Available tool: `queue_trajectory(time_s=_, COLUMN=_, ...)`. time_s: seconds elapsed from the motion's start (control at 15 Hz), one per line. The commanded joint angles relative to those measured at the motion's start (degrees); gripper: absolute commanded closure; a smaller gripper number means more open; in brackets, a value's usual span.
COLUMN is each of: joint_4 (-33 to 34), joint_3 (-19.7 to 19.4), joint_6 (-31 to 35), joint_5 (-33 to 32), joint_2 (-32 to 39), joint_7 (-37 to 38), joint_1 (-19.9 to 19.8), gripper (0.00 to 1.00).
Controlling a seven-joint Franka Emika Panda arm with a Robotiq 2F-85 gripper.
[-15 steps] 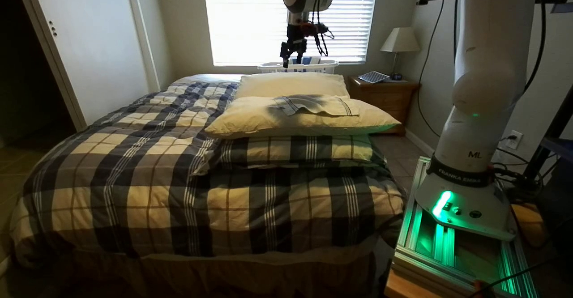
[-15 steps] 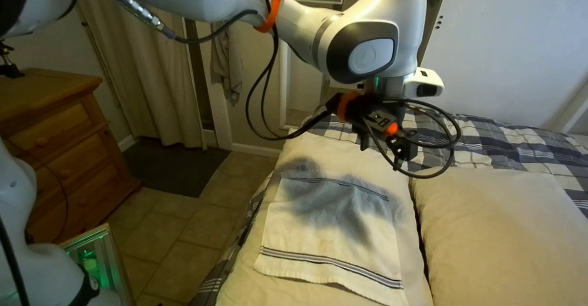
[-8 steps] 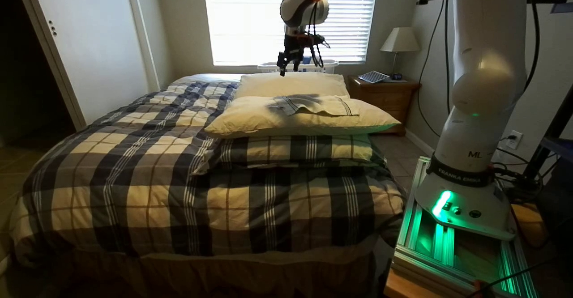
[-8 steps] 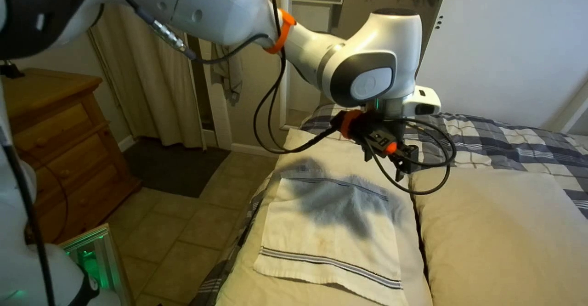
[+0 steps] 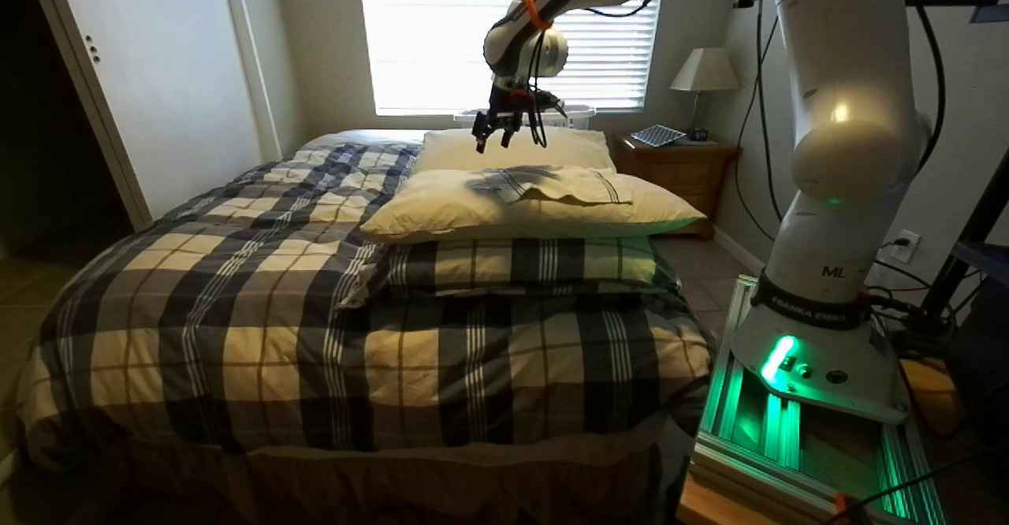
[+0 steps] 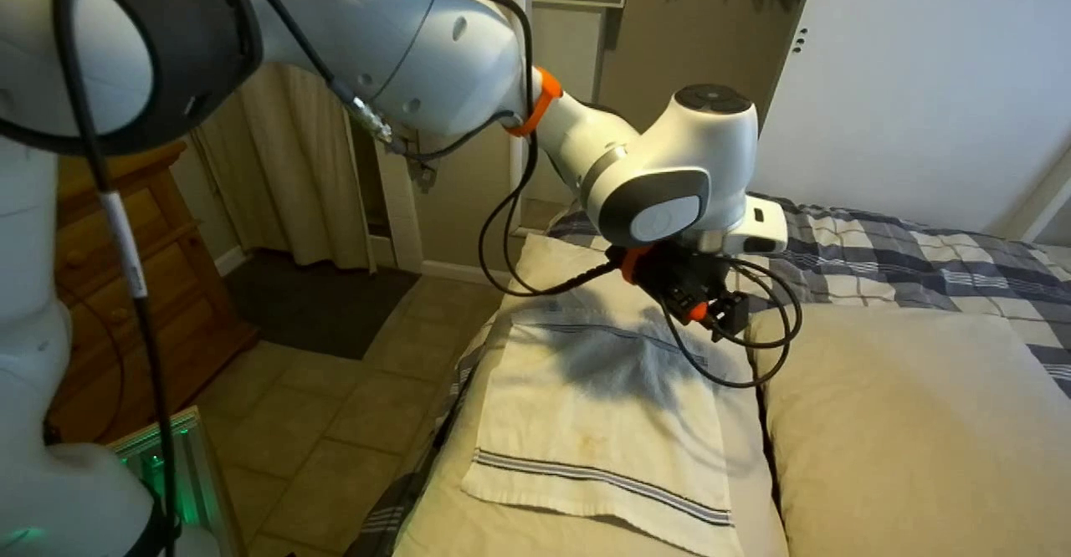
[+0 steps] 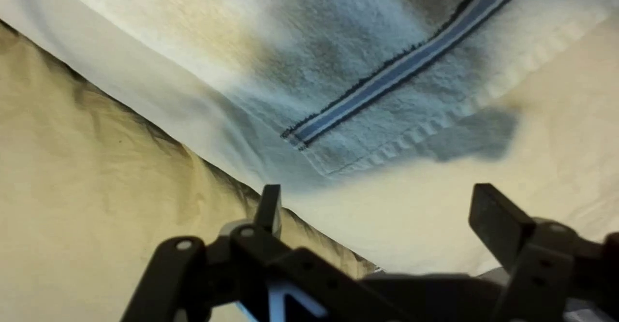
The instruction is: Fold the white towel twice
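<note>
The white towel (image 6: 586, 423), cream with dark stripes near two ends, lies spread and slightly rumpled on a cream pillow (image 5: 449, 206). It also shows in an exterior view (image 5: 579, 186), where its near edge is wavy. My gripper (image 6: 726, 327) is open and empty, held above the pillow near the towel's far corner; it also shows in an exterior view (image 5: 493, 147). In the wrist view the towel's striped corner (image 7: 333, 153) lies ahead of the open fingers (image 7: 377, 189), with bare pillow between them. The gripper's shadow falls on the towel.
A second cream pillow (image 6: 912, 423) lies beside the towel's pillow, with a dark gap between. Both rest on the plaid-covered bed (image 5: 260, 288). A white basket (image 5: 583, 117), a nightstand (image 5: 678, 166) and a lamp (image 5: 704, 72) stand behind. Cable loops (image 6: 786, 356) hang beside the gripper.
The arm has lowered the open gripper toward the pillow and moved it slightly left in one exterior view. The towel has not moved.
</note>
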Motion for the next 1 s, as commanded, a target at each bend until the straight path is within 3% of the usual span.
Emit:
queue_trajectory(time_s=0.0, joint_4=2.8, joint_3=1.2, joint_6=2.2, joint_5=1.5, joint_2=3.5, joint_7=-1.3, joint_1=-1.5, gripper=0.0)
queue_trajectory(time_s=0.53, joint_4=6.5, joint_3=1.4, joint_6=2.7, joint_5=-0.3, joint_2=8.7, joint_7=-3.4, joint_1=-2.2, gripper=0.03)
queue_trajectory(time_s=0.6, joint_4=6.8, joint_3=1.3, joint_6=2.6, joint_5=-0.4, joint_2=9.2, joint_7=-3.3, joint_1=-2.3, gripper=0.18)
queue_trajectory(time_s=0.67, joint_4=7.2, joint_3=1.4, joint_6=2.5, joint_5=-0.5, joint_2=9.6, joint_7=-3.3, joint_1=-2.4, gripper=0.28)
queue_trajectory(time_s=0.73, joint_4=7.4, joint_3=1.2, joint_6=2.3, joint_5=-0.7, joint_2=9.9, joint_7=-3.2, joint_1=-2.4, gripper=0.29)
queue_trajectory(time_s=0.93, joint_4=8.2, joint_3=1.0, joint_6=2.1, joint_5=-1.1, joint_2=10.7, joint_7=-3.2, joint_1=-2.5, gripper=0.52)
